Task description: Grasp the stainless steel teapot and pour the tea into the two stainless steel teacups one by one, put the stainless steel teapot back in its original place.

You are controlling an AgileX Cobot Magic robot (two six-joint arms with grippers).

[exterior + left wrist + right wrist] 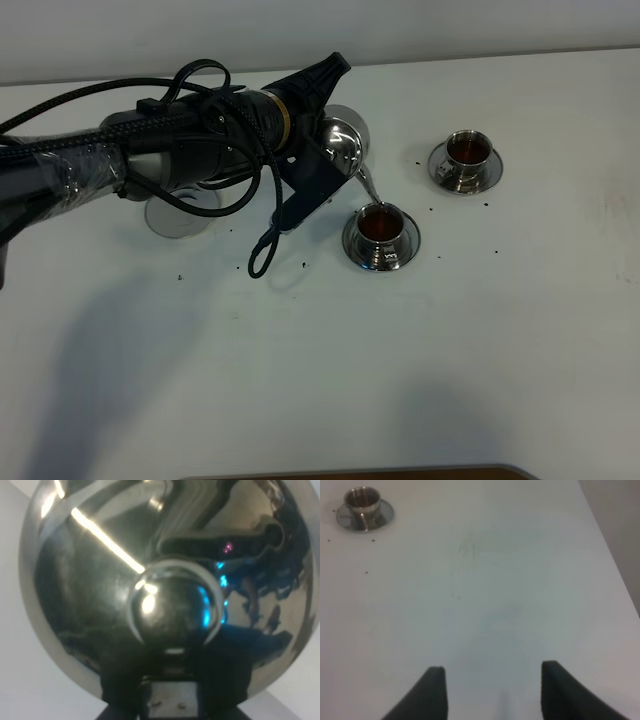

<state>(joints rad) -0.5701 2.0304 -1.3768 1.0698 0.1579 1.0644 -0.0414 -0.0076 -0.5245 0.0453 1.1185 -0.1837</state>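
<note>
My left gripper (325, 125) is shut on the stainless steel teapot (343, 143) and holds it tilted. Its thin spout (366, 186) points down into the nearer teacup (381, 236), which stands on its saucer and holds reddish-brown tea (380, 224). The farther teacup (466, 159), on its own saucer, also holds tea. The round steel coaster (182, 213) lies bare, partly under my left arm. In the left wrist view the teapot's mirror body (100, 580) and lid knob (175, 607) fill the frame. My right gripper (492, 690) is open and empty above bare table, with one teacup (364, 507) far off.
A loose black cable loop (262, 250) hangs from my left arm and dangles above the white table (450, 360), left of the nearer cup. Small dark specks dot the table around the cups. A brown edge (350, 472) shows at the table's front.
</note>
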